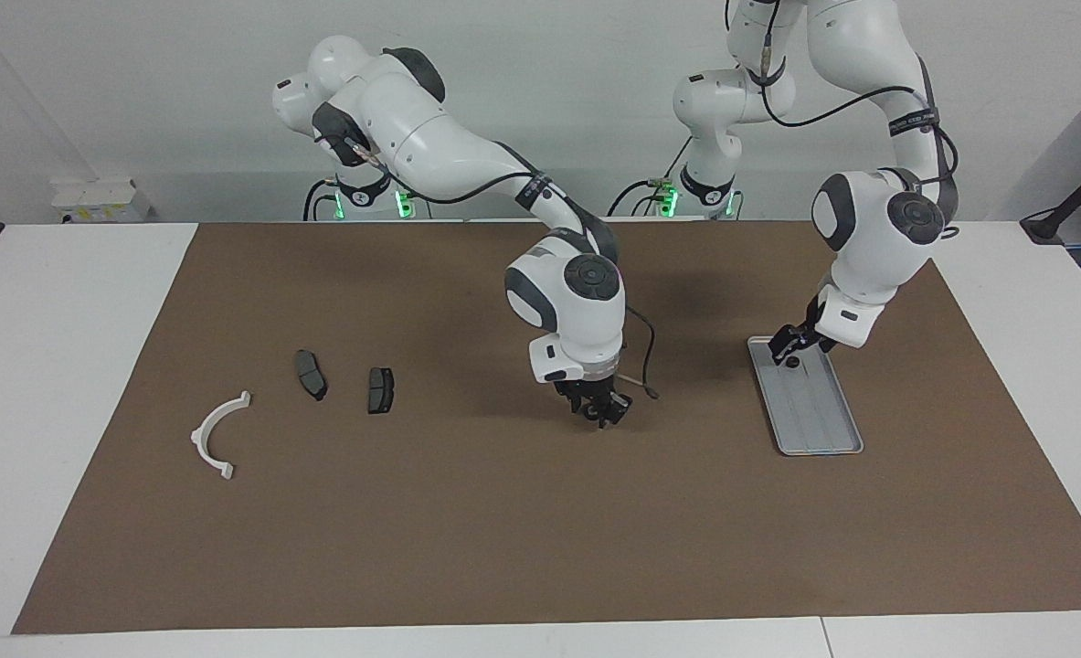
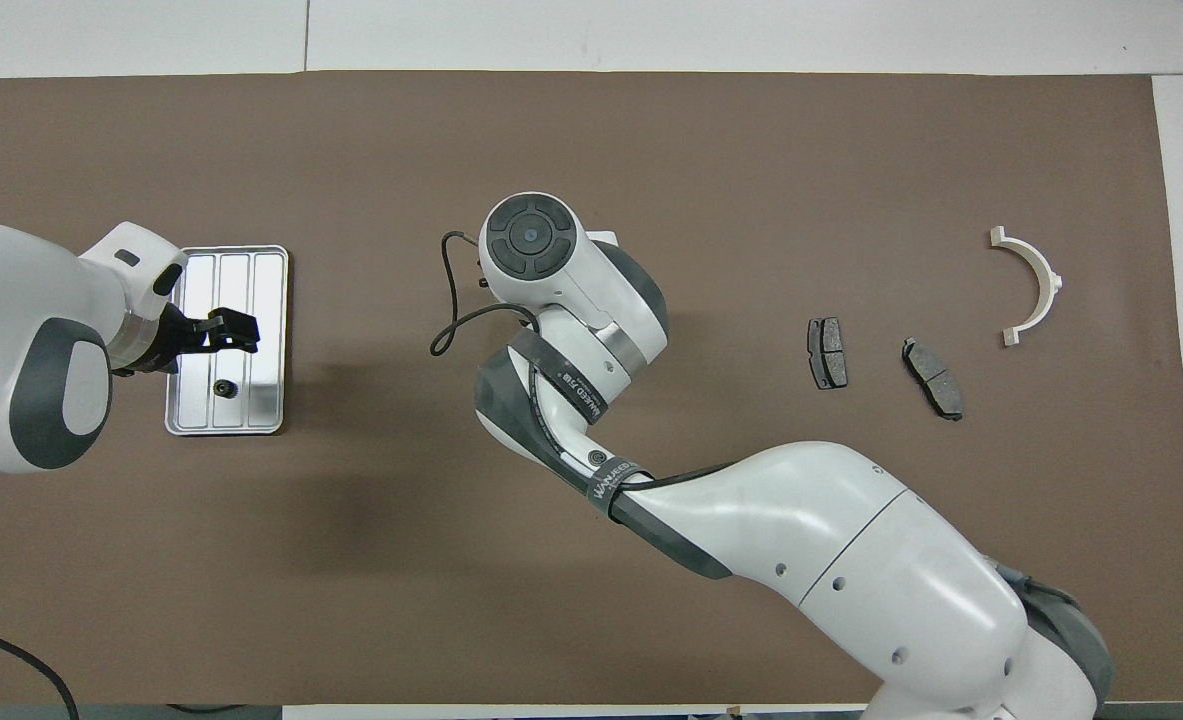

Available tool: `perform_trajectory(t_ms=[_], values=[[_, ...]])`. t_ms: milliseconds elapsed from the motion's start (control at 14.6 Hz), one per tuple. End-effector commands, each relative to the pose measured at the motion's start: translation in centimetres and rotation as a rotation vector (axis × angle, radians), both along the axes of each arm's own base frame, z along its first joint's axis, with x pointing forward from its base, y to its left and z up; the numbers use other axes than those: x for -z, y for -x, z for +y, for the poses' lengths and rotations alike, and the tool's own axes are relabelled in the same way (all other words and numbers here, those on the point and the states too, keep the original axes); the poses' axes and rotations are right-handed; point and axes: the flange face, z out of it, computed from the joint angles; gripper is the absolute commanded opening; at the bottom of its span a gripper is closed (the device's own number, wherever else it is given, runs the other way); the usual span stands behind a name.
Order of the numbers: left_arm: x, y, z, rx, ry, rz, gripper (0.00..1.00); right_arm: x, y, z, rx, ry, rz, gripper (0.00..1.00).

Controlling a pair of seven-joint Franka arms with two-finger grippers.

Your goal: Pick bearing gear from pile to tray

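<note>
Brown mat (image 1: 503,530) covering most of a white table (image 1: 65,366).

Right arm (image 2: 851,560) reaching in from 5 o'clock of the overhead view to the mat's middle, hiding its own hand there. Right gripper (image 1: 599,411) seen in the facing view only, pointing down, low over bare mat at the centre; partly open, impossible to tell whether touching the mat.

Left arm (image 2: 21,370) entering at 9 o'clock of the overhead view. Left gripper (image 2: 231,332) held up over the tray, fingers wide apart and gripping nothing.

Tray (image 2: 271,300), silvery and ribbed, flat on the mat toward the left arm's end, at 9 o'clock of the overhead view and 3 o'clock of the facing view (image 1: 823,425).

Toward the right arm's end, at 3 o'clock of the overhead view, the pile spread loosely: white half-ring bracket (image 2: 1046,280) outermost, lying flat; two dark brake pads (image 2: 827,352) (image 2: 933,377) just apart from each other, between bracket and mat centre, well apart from the tray.

Gear (image 2: 221,388), small, dark and round, lying free inside the tray at the tray's 6 o'clock end in the overhead view, the end nearer the robots, below the left gripper and clear of it (image 1: 791,362).
</note>
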Motion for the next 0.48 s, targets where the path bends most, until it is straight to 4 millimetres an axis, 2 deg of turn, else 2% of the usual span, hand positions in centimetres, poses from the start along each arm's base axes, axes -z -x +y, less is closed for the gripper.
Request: perform_trajectory(t_ms=[0,137,206,412], values=[[-0.1,-0.2,-2.1,-0.044,0.004,-0.020,1.00,-0.7,-0.7,-1.8,0.021,0.052,0.017,1.00],[-0.1,-0.2,-6.5,-0.081,0.009,-0.055,1.00,-3.2,-2.3,-4.3,0.051,0.047,0.012,1.00],[0.1,-0.2,-7.9,-0.113,0.013,-0.067,1.00,-4.6,-2.8,-5.5,0.040,0.046,0.003,1.00],[1.3,-0.1,-11.6,-0.103,0.017,-0.065,1.00,-9.2,-5.4,-10.7,-0.004,-0.004,-0.027,1.00]])
